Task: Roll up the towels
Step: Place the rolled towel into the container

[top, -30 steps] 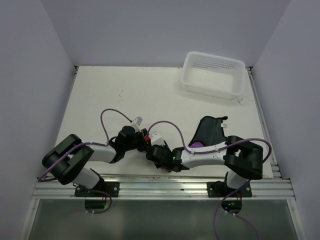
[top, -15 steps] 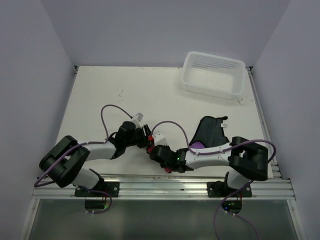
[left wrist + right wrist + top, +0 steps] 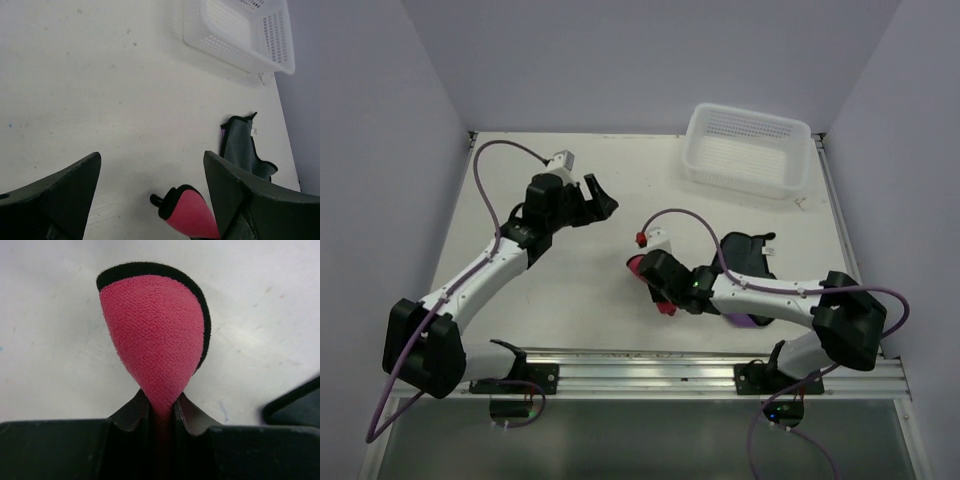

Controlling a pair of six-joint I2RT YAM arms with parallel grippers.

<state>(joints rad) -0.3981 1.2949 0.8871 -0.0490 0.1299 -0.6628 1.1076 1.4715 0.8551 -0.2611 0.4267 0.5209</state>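
The right gripper [image 3: 162, 407] pinches the pink towel [image 3: 155, 345] at table centre, the left gripper [image 3: 150, 192] open at 10 o'clock; rolling comes next.

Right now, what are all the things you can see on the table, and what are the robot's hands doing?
pink-red towel: one, pink-red with a black edge, near the middle of the table, pinched in the right gripper.
dark towel: one, black on top with purple showing underneath, lying on the table to the right of the pink-red towel, partly under the right arm.
basket: one, white with little holes, far right corner of the table, nothing seen inside.
table: one, white.
left gripper: one, black, open and holding nothing, above the far left part of the table.
right gripper: one, black, shut on the pink-red towel.
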